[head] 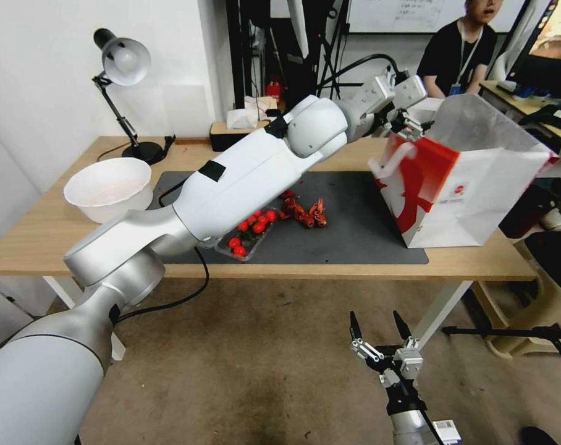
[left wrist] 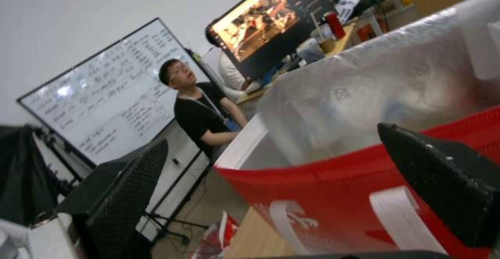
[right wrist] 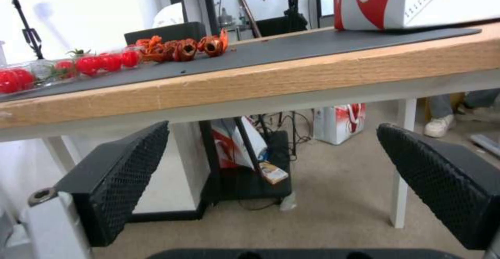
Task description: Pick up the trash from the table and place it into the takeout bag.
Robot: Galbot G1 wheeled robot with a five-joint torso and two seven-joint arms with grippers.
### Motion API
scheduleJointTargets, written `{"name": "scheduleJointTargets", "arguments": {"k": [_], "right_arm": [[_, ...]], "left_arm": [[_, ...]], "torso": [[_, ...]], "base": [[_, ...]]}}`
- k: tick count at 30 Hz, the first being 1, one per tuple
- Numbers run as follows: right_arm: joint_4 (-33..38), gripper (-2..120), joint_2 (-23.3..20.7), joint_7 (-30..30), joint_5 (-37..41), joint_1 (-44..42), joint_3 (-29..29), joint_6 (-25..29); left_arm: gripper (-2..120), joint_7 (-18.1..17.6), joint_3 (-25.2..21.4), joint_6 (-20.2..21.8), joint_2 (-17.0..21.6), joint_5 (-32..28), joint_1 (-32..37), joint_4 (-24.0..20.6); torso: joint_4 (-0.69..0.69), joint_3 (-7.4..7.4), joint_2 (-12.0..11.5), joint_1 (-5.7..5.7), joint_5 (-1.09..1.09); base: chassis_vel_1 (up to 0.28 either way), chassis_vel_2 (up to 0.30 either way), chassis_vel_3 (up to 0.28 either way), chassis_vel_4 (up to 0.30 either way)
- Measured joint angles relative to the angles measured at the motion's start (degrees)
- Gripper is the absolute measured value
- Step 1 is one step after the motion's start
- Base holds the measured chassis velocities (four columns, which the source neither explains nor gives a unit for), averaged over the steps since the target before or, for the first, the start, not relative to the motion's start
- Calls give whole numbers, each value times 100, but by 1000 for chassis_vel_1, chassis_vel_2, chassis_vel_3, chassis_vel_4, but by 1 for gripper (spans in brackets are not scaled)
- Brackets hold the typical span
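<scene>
The takeout bag (head: 478,185) stands open on the right end of the table (head: 39,241), its red side and white handle (left wrist: 401,216) close in the left wrist view. My left gripper (head: 410,127) hovers at the bag's back left rim, open and empty (left wrist: 281,184). On the dark mat (head: 361,228) lie trash items: a clear tray of red tomatoes (head: 251,230) and red shell scraps (head: 305,213). A pale paper bowl (head: 107,185) sits at the left. My right gripper (head: 379,327) hangs open below the table's front edge (right wrist: 260,83).
A desk lamp (head: 123,62) and a tissue box (head: 243,117) stand along the back edge. A black cable (head: 194,290) hangs from my left arm. A person sits behind the bag, and a chair (head: 555,266) stands at the right. Bags and wires lie under the table (right wrist: 250,153).
</scene>
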Motion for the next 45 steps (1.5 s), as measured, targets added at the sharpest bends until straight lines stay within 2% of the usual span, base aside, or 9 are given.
{"name": "scheduleJointTargets", "arguments": {"k": [16, 18, 21, 24, 25, 27, 35, 39, 45], "right_arm": [[25, 100, 28, 3, -12, -39, 3, -2], [142, 100, 6, 2, -13, -87, 26, -2], [215, 100, -27, 0, -13, -103, 43, -2], [486, 100, -109, -16, -12, -171, 65, 3], [486, 100, -109, -16, -12, -171, 65, 3], [621, 100, -179, -21, -13, -198, 62, -4], [829, 100, -312, -20, -10, -261, 66, -60], [948, 100, -325, -14, -5, -301, 74, -67], [1042, 100, -365, -18, -4, -349, 88, -74]], "left_arm": [[100, -121, -577, 137, 481, -83, 753, -543], [100, -228, -1181, 197, 977, -122, 1490, -1057], [100, -244, -1472, 224, 1211, -122, 1883, -1308], [100, -434, -2268, 104, 1840, -22, 3257, -2115], [100, -434, -2268, 104, 1840, -22, 3257, -2115], [100, -571, -2918, -116, 2027, 122, 4318, -2509], [100, -1024, -3813, -762, 2102, 262, 5945, -3114], [100, -1262, -4368, -1436, 1973, 353, 6996, -3341], [100, -1585, -4916, -1720, 1789, 479, 7804, -3646]], "torso": [[3, 0, 0, -1, -2], [3, -1, -1, 0, -1], [4, -1, -1, 0, -3], [2, -1, 0, -1, 0], [2, -1, 0, -1, 0], [2, 0, 0, 0, 0], [1, -1, 0, 0, -1], [1, -1, 0, -1, 1], [2, -1, 0, -1, 0]], "base": [[0, 0, 0, 0], [0, 0, 0, 0], [0, 0, 0, 0], [0, 0, 0, 0], [0, 0, 0, 0], [0, 0, 0, 0], [0, 0, 0, 0], [0, 0, 0, 0], [0, 0, 0, 0]]}}
